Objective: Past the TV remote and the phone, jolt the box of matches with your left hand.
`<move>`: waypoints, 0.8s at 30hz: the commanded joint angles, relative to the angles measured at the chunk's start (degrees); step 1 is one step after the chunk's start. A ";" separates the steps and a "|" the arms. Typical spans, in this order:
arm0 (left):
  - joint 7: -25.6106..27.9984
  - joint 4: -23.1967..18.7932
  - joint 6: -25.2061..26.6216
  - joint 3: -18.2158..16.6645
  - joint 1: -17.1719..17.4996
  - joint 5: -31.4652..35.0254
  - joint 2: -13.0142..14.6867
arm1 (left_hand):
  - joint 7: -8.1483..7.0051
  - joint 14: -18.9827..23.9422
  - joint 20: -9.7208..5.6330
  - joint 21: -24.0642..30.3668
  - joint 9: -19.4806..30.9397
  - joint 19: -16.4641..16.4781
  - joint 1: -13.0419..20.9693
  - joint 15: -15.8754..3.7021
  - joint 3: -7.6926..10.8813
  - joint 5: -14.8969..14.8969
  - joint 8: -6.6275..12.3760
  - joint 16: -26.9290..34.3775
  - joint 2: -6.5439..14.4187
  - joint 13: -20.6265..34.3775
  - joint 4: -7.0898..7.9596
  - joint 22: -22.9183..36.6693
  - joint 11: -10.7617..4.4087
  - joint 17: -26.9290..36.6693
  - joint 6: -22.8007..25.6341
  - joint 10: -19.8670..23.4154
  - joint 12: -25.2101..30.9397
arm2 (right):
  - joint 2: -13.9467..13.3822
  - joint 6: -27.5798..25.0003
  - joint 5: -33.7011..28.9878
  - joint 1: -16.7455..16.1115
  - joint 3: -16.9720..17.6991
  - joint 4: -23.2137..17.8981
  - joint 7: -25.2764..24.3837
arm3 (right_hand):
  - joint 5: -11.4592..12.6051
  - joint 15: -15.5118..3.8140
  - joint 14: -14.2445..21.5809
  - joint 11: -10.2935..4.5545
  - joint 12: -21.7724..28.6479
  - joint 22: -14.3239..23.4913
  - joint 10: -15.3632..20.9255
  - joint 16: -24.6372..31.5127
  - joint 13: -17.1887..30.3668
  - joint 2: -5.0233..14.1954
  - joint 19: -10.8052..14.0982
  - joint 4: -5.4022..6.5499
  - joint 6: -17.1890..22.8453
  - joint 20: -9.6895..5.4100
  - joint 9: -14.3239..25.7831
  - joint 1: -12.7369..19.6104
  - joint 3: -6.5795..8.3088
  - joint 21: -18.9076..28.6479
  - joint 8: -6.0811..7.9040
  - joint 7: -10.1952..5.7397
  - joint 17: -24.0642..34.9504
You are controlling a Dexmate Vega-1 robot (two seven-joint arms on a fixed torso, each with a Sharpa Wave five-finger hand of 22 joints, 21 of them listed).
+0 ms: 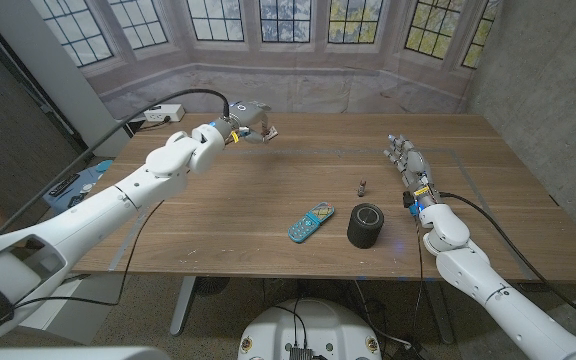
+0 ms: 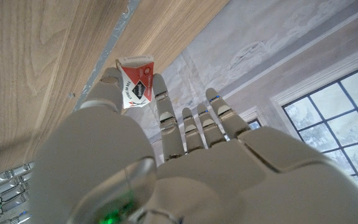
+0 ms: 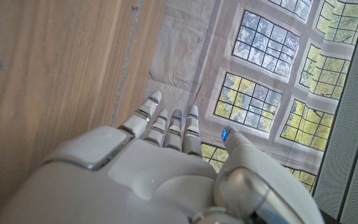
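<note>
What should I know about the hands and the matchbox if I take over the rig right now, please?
Left hand: raised over the table's far left, pinching the box of matches between thumb and a finger.
Right hand: at the table's right side, fingers straight, holding nothing.
The TV remote lies mid-table beside a black cylinder, with a small dark figure behind them.
Done: box reached and gripped.
Left: whether the jolt is finished can't be told; set the box down and release.

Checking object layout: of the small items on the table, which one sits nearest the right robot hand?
The small dark figurine, standing alone just inboard of the right robot hand. The black cylinder speaker and teal remote lie closer to the table's front edge.
</note>
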 commanded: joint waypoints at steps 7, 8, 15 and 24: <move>-0.65 0.34 -3.08 1.70 2.09 -2.60 -0.80 | 0.04 0.43 -0.16 0.12 0.22 0.16 2.42 -0.12 0.55 0.28 0.07 0.08 3.11 0.16 -0.07 0.15 0.16 0.32 0.17 0.38 0.02 | 0.15 -0.26 -0.65 -0.57 -0.08 -1.06 -1.04 | 0.01 -1.34 0.54 -0.09 -0.03 0.20 0.36 0.17 0.01 -0.38 0.47 -0.16 0.63 -2.99 0.15 -0.22 0.24 0.21 -0.14 -0.03 0.09; -0.80 0.39 -3.41 1.96 2.29 -2.85 -0.97 | 0.09 0.43 -0.14 0.12 0.22 0.14 2.44 -0.12 0.57 0.29 0.06 0.08 3.12 0.16 -0.09 0.15 0.15 0.32 0.17 0.36 0.01 | 0.15 -0.29 -0.75 -0.55 -0.15 -1.09 -1.05 | 0.01 -1.32 0.52 -0.07 -0.03 0.20 0.36 0.17 0.01 -0.37 0.48 -0.14 0.64 -2.97 0.15 -0.24 0.24 0.21 -0.14 -0.02 0.10; -1.17 0.65 -4.59 2.26 2.73 -4.24 -1.64 | 0.17 0.41 -0.18 0.09 0.21 0.10 2.45 -0.11 0.64 0.30 0.03 0.05 3.15 0.16 -0.13 0.14 0.09 0.31 0.17 0.26 -0.05 | -0.11 -0.59 -1.18 -0.45 -0.32 -1.32 -1.07 | 0.00 -1.35 0.53 -0.01 -0.04 0.21 0.36 0.16 0.01 -0.39 0.50 -0.19 0.72 -2.93 0.15 -0.25 0.29 0.21 -0.12 -0.05 0.09; -1.90 0.62 -6.81 3.12 2.62 -5.52 -2.58 | 0.17 0.43 -0.08 0.07 0.20 0.06 2.33 -0.07 0.69 0.31 0.02 0.04 3.19 0.16 -0.11 0.14 0.13 0.32 0.28 0.30 -0.06 | -0.39 -0.51 -1.53 -0.38 -0.01 -1.63 -1.41 | -0.01 -1.38 0.53 -0.18 -0.04 0.21 0.39 0.18 0.01 -0.39 0.55 -0.33 0.74 -3.04 0.15 -0.21 0.33 0.22 -0.14 -0.04 0.09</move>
